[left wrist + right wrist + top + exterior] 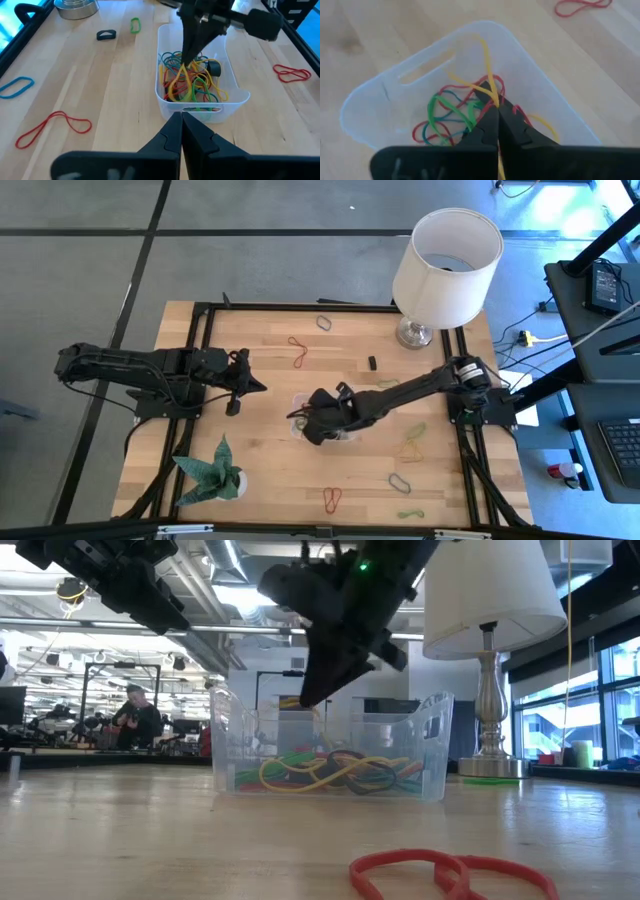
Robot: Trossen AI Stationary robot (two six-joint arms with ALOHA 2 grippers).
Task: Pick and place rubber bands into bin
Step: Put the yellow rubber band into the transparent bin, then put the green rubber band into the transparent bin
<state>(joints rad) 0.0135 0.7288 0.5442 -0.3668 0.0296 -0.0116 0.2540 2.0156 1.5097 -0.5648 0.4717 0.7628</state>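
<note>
The clear bin (pixel 235 100) sits mid-table and holds a tangle of red, green, yellow and blue rubber bands (pixel 192 82). My right gripper (pixel 495 106) hangs over the bin (pixel 375 100), shut on a yellow band; it also shows in the left wrist view (pixel 191 59) and the low view (pixel 312 692). My left gripper (pixel 181 119) is shut and waits on the bin's left, off the table (pixel 256 386). Loose bands lie flat on the wood, among them red ones (pixel 298 352) (pixel 332 498) (pixel 440 870). My right gripper pinches a yellow rubber band (pixel 490 82) between its two fingertips, coming from above and slanting down into the bin. The band (pixel 181 77) hangs slack below the fingers, and its lower part reaches in among the bands in the bin.
A white lampshade on a metal base (pixel 445 255) stands at the far right corner. A green plant (pixel 212 473) stands at the near left. More loose bands lie near the right side (pixel 412 442) (pixel 400 480) and the far edge (pixel 324 322). A black frame edges the table.
</note>
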